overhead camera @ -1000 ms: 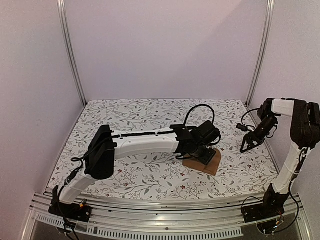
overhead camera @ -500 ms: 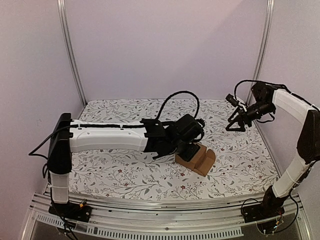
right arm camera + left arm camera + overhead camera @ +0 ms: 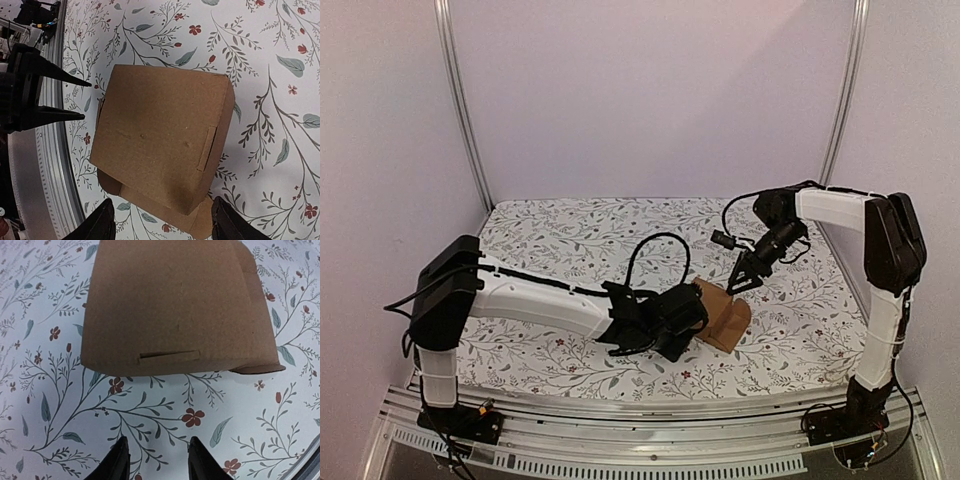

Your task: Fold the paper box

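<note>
Top external view has the paper box [image 3: 725, 315] lying on the flowered table cover [image 3: 560, 240], right of the middle and toward the near edge, between my two grippers. It is only partly folded: plain brown cardboard with one panel bent over into a rounded hump, not a closed cube. My left gripper [image 3: 688, 322] sits low at the box's left side, with my arm stretched across the table from the left. My right gripper [image 3: 744, 280] hangs over the box's far edge, pointing down at it. From my left wrist, my two black fingertips [image 3: 120, 462] stand apart with only the patterned cover between them. That hand is released and empty, just short of the box, whose near face shows a narrow cut slot and a flap poking out at its lower right. From my right wrist I look down on the box's broad top panel, with a slit along its right edge and flaps showing under its lower edge. My right fingers [image 3: 102, 222] are spread wide, one to each side of that lower edge, gripping nothing that I can see; whether they touch the cardboard I cannot tell. In that same view my left fingertips point at the box from the left, close to it but apart.
</note>
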